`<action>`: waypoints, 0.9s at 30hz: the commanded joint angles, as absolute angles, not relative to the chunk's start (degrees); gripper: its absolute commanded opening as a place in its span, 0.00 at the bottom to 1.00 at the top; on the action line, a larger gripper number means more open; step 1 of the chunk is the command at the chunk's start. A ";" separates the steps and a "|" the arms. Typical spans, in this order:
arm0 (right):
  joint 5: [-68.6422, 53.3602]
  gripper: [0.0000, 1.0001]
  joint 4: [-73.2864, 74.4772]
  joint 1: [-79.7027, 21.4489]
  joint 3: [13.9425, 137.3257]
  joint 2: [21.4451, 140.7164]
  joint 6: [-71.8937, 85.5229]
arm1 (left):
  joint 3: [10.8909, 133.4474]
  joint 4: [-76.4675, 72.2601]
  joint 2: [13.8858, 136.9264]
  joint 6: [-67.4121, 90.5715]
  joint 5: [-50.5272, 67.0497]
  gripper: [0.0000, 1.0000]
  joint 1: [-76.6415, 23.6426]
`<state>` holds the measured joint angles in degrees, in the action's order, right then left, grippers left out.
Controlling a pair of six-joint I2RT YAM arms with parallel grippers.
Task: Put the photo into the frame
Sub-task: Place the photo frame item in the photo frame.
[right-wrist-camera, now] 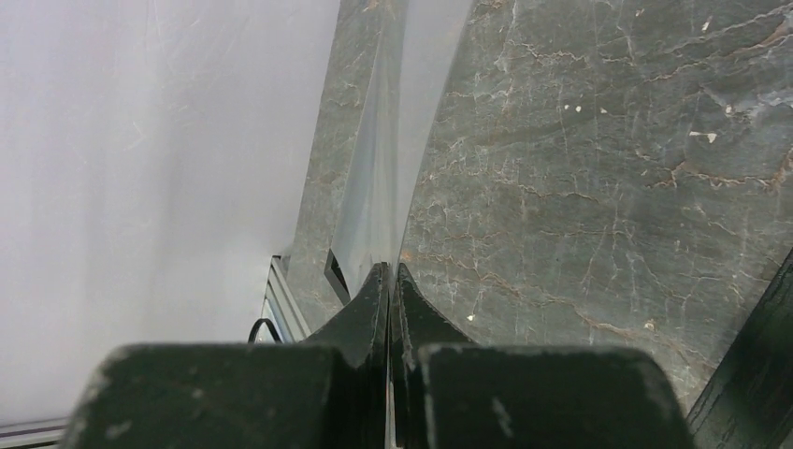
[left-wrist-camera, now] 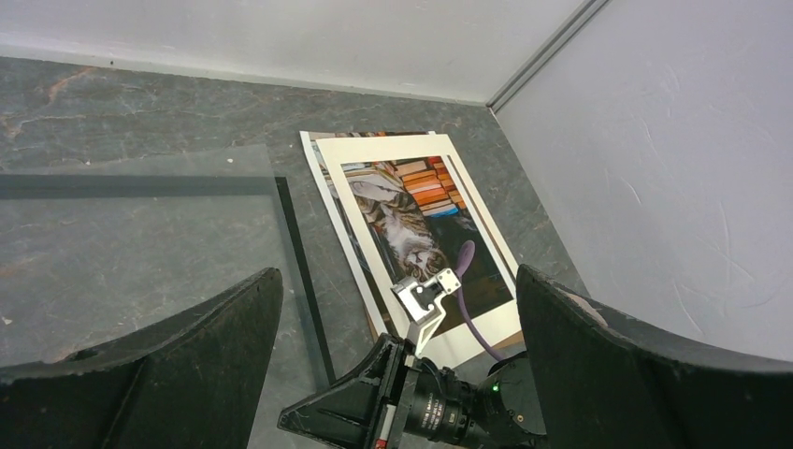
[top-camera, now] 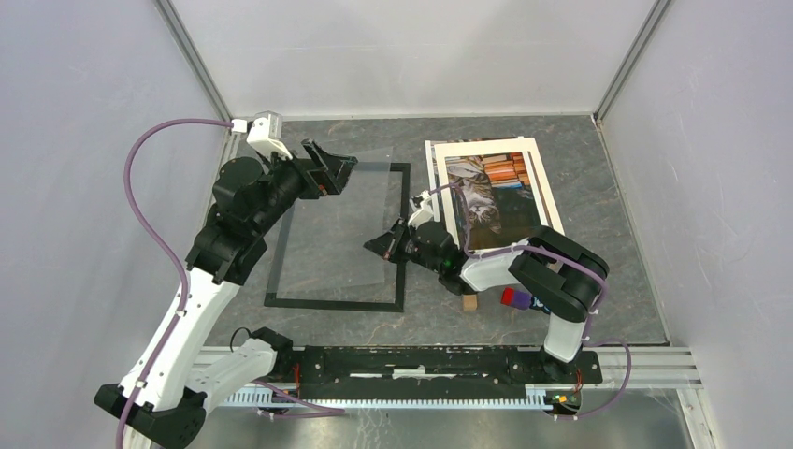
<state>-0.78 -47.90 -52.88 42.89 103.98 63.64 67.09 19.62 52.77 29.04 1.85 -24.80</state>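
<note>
Frame-clearing step, apparently: frame (top-camera: 327, 302) flat on table (top-camera: 608, 243), centre; right gripper (top-camera: 376, 248) pinching clear pane (top-camera: 341, 229); left gripper (top-camera: 335, 173) agape, 11 o'clock; photo (top-camera: 482, 192) at 1 o'clock; next, likely setting the pane aside.

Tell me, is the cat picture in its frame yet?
Not yet. The frame lies flat and looks opened up, ready to fill. The photo lies to its right, outside it, with a white mat around it. Right now the right gripper pinches a clear sheet over the frame, and the left gripper hovers open at its far corner. Left to do: get the photo inside.
</note>
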 commanded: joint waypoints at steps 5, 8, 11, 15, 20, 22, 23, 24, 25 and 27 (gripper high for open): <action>0.32 0.00 -53.93 -52.33 40.28 104.56 64.32 | 67.94 18.35 52.37 26.41 2.94 1.00 -23.30; 0.12 0.00 -54.93 -52.20 39.61 104.85 64.83 | 67.92 18.25 52.61 26.58 3.08 1.00 -23.02; 0.13 0.00 -55.69 -52.20 38.79 105.19 65.34 | 67.80 18.27 52.79 26.80 3.37 1.00 -22.85; -1.53 0.00 -56.85 -52.10 38.17 105.90 66.14 | 67.70 18.17 52.83 26.98 3.59 1.00 -22.68; -1.84 0.00 -57.82 -52.10 37.69 106.50 66.96 | 67.67 18.10 52.80 27.07 3.76 1.00 -22.71; -1.73 0.00 -57.83 -52.12 37.29 106.37 67.15 | 67.60 18.08 52.69 27.07 3.77 1.00 -22.74; -1.69 0.00 -57.87 -52.13 36.99 106.26 67.23 | 67.59 18.04 52.61 27.07 3.82 1.00 -22.68; -1.39 0.00 -57.86 -52.12 36.58 106.10 67.39 | 67.60 18.09 52.56 27.07 3.82 1.00 -22.75; -1.03 0.00 -57.84 -52.10 36.27 106.00 67.49 | 67.62 18.10 52.57 27.15 3.91 1.00 -22.69; -0.47 0.00 -57.80 -52.20 35.63 105.91 67.90 | 67.61 18.10 52.55 27.16 3.95 1.00 -22.72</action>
